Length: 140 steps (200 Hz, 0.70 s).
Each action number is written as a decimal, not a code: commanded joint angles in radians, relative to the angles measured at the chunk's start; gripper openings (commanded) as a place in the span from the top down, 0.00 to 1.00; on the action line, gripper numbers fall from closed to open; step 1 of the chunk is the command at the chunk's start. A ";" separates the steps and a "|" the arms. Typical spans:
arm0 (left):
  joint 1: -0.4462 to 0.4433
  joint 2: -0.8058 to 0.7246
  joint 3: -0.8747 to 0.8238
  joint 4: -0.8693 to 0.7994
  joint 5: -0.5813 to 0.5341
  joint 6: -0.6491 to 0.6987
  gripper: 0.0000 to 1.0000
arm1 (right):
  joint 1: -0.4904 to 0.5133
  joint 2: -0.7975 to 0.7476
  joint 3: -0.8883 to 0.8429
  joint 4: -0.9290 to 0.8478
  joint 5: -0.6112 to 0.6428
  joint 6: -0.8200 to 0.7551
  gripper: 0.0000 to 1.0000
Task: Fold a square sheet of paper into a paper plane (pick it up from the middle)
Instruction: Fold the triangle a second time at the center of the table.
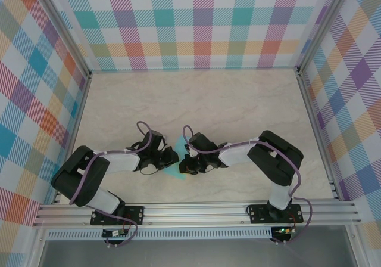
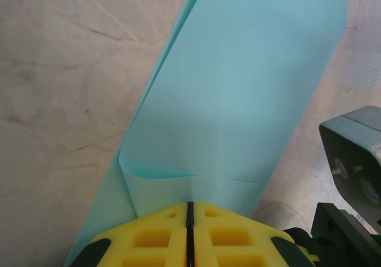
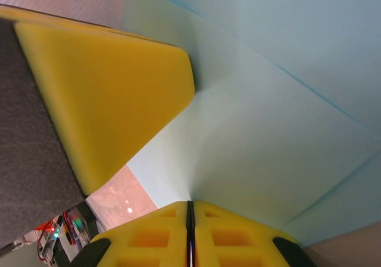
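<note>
Seen from the left wrist, the left pincer (image 2: 190, 234) has its two yellow pads pressed flat together with only a dark seam between them. The near edge of the sheet of paper (image 2: 238, 100) is nipped in that seam. Just past the pads a short crease crosses the teal paper, and its left border curls over into a soft rolled lip. Farther out the sheet rises away from the pincer as a long band leaning right, and its far end leaves the frame. To the right of the pincer stands a dark grey housing (image 2: 357, 165) of the other arm, and the marbled table (image 2: 65, 88) lies behind.

The right wrist view gives the other side of the same grip. The right pincer (image 3: 190, 234) is also closed to a thin line, with the paper running into it. Up and to the left, very close, is one big yellow pad (image 3: 107, 94) of the left pincer, its tip against the sheet. Beyond it the paper spreads in pale planes that meet along a fold line slanting down to the right.

The camera above shows what neither wrist does. From bases on the near rail, both arms bend inward, so the left pincer (image 1: 171, 155) and the right pincer (image 1: 187, 163) meet nose to nose near the middle of the table. The sheet there is a small teal sliver (image 1: 180, 142) between them. Whether it touches the table cannot be told. Farthest off are the plaid walls (image 1: 202, 22).
</note>
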 commanded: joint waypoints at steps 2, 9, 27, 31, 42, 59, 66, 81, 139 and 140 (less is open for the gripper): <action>0.007 0.070 -0.017 -0.035 -0.090 -0.005 0.91 | 0.006 0.021 -0.050 -0.117 0.042 0.004 0.90; 0.007 0.073 -0.012 -0.035 -0.091 -0.002 0.90 | 0.006 0.022 -0.052 -0.118 0.042 0.002 0.90; 0.009 0.077 0.004 -0.031 -0.081 0.017 0.89 | 0.006 0.028 -0.054 -0.117 0.040 0.001 0.90; 0.009 0.078 0.008 -0.033 -0.081 0.022 0.89 | 0.006 0.028 -0.056 -0.117 0.040 0.002 0.90; 0.010 0.078 0.017 -0.038 -0.081 0.029 0.89 | 0.006 0.027 -0.059 -0.114 0.042 0.001 0.90; 0.016 0.083 0.028 -0.046 -0.084 0.036 0.89 | 0.006 0.029 -0.062 -0.115 0.046 0.002 0.90; 0.018 0.083 0.029 -0.051 -0.089 0.037 0.89 | 0.006 0.032 -0.064 -0.115 0.047 0.003 0.90; 0.024 0.084 0.028 -0.051 -0.099 0.040 0.89 | 0.006 0.034 -0.068 -0.115 0.049 0.003 0.91; 0.069 0.083 0.029 -0.047 -0.104 0.098 0.90 | 0.006 0.040 -0.071 -0.112 0.052 0.000 0.91; 0.070 0.083 0.029 -0.046 -0.104 0.098 0.90 | 0.006 0.041 -0.072 -0.112 0.052 0.000 0.91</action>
